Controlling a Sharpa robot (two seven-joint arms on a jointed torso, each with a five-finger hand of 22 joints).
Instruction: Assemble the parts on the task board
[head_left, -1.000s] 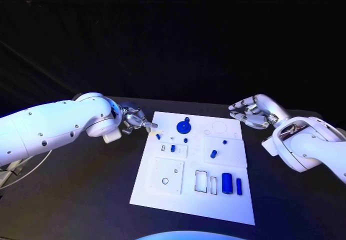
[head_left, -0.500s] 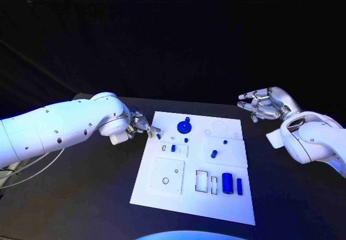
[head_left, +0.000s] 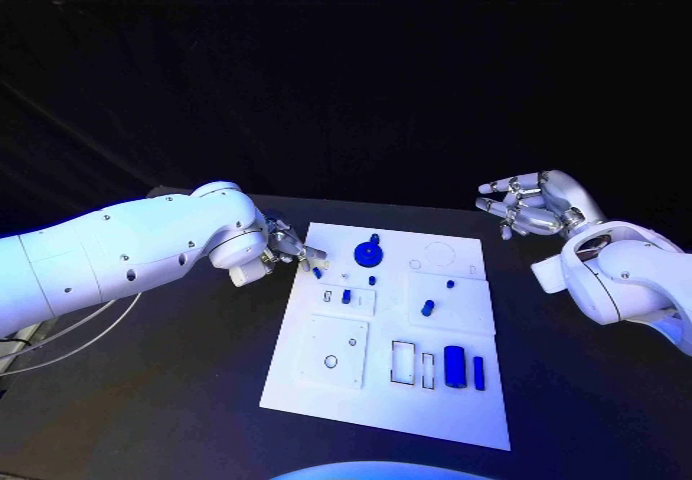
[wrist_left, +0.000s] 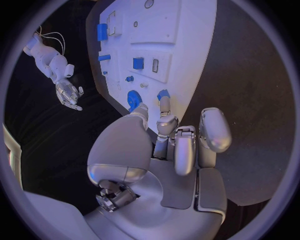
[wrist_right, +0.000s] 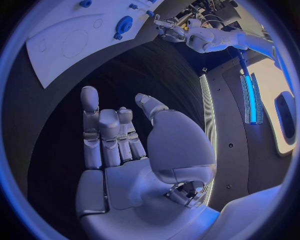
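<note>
Left hand (head_left: 284, 250) is at the task board's (head_left: 378, 400) far-left edge, fingertips at a small blue part (head_left: 316, 271) still on it. Right hand (head_left: 528, 210) is empty, fingers loosely spread, well clear.

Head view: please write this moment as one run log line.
left hand: touching small blue part | right hand: open, off task board

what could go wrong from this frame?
1. The left hand has its fingertips at a small blue part on the task board's left edge; a poor pinch could knock it onto the table.
2. The blue gear sits close by; stray fingers may bump it.
3. The right hand hovers off the board, open, not helping.
</note>
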